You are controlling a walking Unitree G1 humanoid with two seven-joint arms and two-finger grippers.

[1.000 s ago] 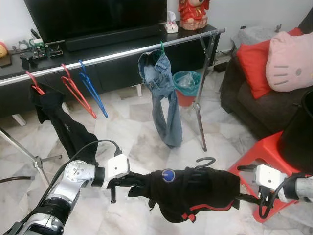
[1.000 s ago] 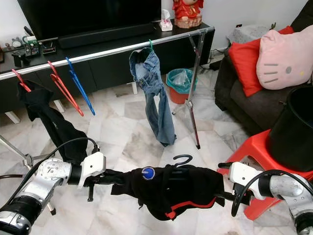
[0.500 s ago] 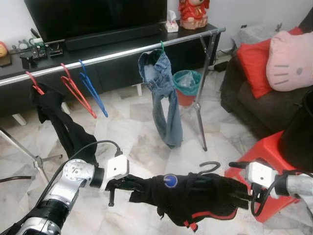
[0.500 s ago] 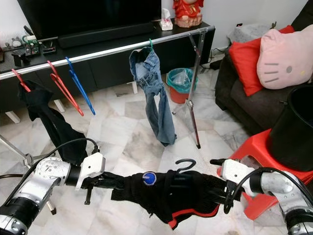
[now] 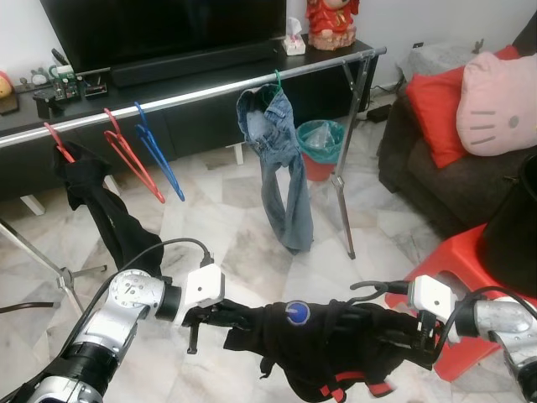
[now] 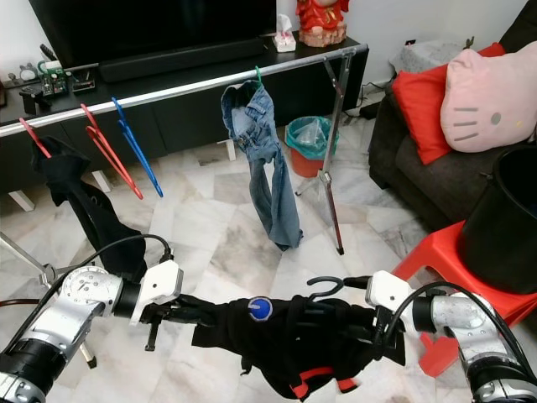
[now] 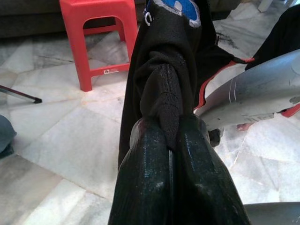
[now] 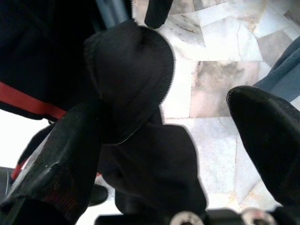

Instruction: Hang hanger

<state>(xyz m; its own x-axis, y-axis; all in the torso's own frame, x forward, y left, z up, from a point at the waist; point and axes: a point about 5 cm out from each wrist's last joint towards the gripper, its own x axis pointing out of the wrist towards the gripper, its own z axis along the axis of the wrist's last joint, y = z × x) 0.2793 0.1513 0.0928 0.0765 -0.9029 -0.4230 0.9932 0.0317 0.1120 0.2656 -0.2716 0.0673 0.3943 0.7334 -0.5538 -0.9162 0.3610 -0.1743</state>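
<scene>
Left wrist view: the left fingers (image 7: 171, 140) pinch the soft black shirt (image 5: 331, 340). The right fingers (image 8: 140, 117) are wide apart. It flops; grab the stiff hanger (image 5: 369, 288).

a black tv console (image 5: 210, 92) runs along the back wall with a large dark screen (image 5: 159, 29) on it, a red figurine (image 5: 333, 21) and a tissue box (image 5: 294, 40) toward one end, and small gadgets, hard to make out, at the other (image 5: 63, 84). a red bin with a teal liner (image 5: 319, 147) stands on the marble floor (image 5: 218, 218). a dark sofa (image 5: 436, 180) holds a red cushion (image 5: 436, 105) and a pink cat-face pillow (image 5: 499, 101). a red plastic stool (image 5: 457, 269) sits just before it.
</scene>
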